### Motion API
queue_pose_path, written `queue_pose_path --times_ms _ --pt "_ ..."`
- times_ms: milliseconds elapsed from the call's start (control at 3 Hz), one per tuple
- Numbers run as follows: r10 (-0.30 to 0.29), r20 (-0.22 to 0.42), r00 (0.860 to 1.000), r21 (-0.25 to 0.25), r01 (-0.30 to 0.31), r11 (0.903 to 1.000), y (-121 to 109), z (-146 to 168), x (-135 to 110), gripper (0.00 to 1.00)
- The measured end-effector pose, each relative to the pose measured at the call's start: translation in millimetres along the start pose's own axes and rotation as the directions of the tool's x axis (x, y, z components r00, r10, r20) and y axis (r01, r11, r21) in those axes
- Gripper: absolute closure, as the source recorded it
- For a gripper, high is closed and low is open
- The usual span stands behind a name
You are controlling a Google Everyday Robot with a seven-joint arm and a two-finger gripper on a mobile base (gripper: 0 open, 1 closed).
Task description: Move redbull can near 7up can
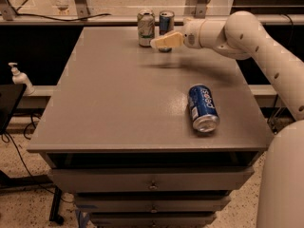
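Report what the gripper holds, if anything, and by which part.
Cannot be told. The gripper sits in front of the base of the redbull can, beside the 7up can; whether it grips is not visible.

The only word that can be read is "pepsi", in white letters on the dark-blue can [203, 107] lying on its side on the counter [118, 103]. The labels on the 7up can [146, 28] and the redbull can [166, 20] at the far edge are too small to read. The gripper [157, 42] is in front of the redbull can, just beside the 7up can.
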State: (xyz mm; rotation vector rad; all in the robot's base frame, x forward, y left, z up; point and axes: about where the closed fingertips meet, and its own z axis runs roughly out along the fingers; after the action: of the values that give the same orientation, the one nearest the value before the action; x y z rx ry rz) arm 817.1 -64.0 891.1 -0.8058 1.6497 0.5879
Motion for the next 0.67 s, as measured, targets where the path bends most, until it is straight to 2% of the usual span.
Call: queue_pose_path --times_ms 333,667 --pt "-0.028 0.03 0.999 0.019 0.028 0.9994 9.8 -49.3 -16.2 0.0" --pt "-0.069 0.059 0.996 0.064 0.065 0.9958 25.3 -103.5 -31.2 0.0"
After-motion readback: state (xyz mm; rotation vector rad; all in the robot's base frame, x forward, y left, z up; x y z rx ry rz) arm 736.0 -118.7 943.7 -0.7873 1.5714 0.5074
